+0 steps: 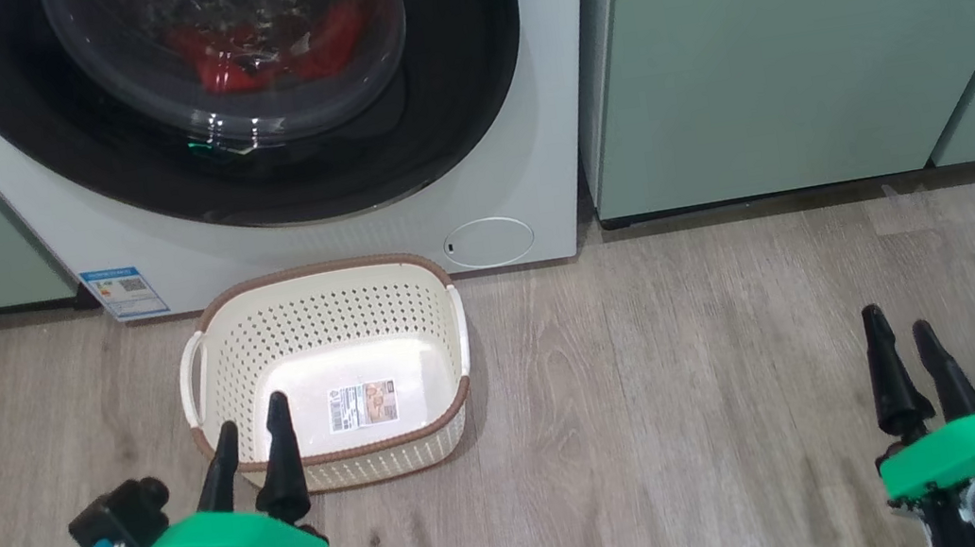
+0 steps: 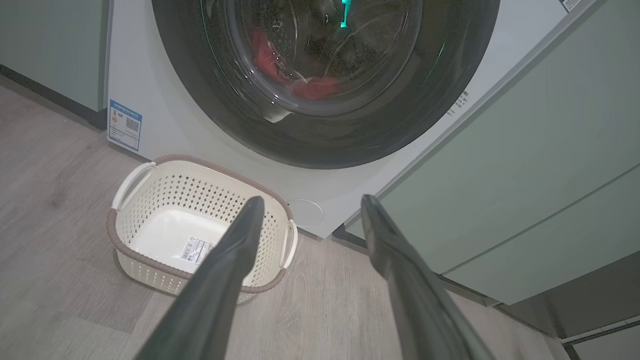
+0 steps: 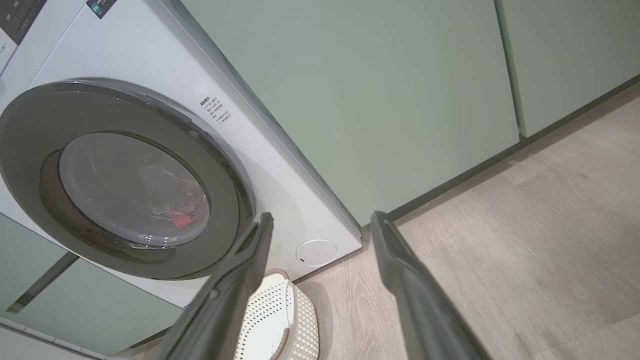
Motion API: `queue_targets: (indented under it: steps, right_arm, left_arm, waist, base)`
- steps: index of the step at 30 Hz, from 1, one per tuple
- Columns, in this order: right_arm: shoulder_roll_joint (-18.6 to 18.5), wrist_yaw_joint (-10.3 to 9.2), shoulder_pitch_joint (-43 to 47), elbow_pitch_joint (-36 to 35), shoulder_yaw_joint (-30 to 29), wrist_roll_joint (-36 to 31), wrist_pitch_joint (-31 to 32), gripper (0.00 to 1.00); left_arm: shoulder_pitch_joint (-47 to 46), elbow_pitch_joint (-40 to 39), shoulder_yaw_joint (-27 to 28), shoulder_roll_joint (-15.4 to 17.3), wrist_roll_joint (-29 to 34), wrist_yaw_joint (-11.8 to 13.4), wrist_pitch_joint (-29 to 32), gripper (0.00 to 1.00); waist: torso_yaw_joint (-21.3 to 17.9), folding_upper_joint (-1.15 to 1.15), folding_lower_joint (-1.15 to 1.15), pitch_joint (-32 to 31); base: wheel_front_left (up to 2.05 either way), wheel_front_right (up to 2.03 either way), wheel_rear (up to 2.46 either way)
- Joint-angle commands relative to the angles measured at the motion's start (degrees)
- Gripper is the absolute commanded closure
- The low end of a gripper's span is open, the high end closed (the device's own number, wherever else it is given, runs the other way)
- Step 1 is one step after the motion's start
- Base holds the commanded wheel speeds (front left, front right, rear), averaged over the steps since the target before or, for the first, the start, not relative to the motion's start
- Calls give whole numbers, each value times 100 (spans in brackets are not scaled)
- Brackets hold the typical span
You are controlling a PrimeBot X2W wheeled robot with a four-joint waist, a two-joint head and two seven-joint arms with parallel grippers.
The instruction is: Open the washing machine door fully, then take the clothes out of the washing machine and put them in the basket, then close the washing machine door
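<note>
One white front-loading washing machine point(image 1: 544, 132) stands between flat pale green cabinets point(image 1: 750, 36) on a grey wood-grain floor point(image 1: 702, 377). Its one round door point(image 1: 469, 76), a wide glossy black ring around a bulging clear window, sits closed against the front. Behind the window lies one crumpled heap of red clothes point(image 1: 229, 62) in the drum. One oval cream plastic basket point(image 1: 314, 326), with perforated sides, a brown woven-look rim and two white handles, stands on the floor just before the machine's bottom edge, below the door. Two grippers in green housings hover high over the floor, pointing toward the machine. The left gripper point(image 1: 251, 412) is near the basket's front-left rim and the right gripper point(image 1: 896, 318) well off to the basket's right. Each has two long dark tapering fingers spread apart.
</note>
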Motion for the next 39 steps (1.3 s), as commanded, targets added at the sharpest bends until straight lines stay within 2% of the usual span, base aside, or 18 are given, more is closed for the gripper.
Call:
queue_targets:
  steps: [1, 26, 39]
  right_arm:
    - [-69, -1, -318, -246, 112, -233, -106, 0]
    - [-89, -2, -440, -312, 227, -1954, -510, 0]
    - [-99, -2, -475, -245, 253, -2817, -729, 0]
  left_arm:
    - [-352, -249, 55, 112, 233, 70, -100, 0]
    - [-557, -213, -157, 215, 1902, 410, -505, 0]
    - [-658, -11, -75, 186, 2724, 433, -724, 0]
  waist:
    - [4, 0, 0, 4]
    - [57, 0, 0, 33]
    - [77, 0, 0, 24]
  base:
    - [0, 0, 0]
    - [0, 0, 0]
    - [0, 0, 0]
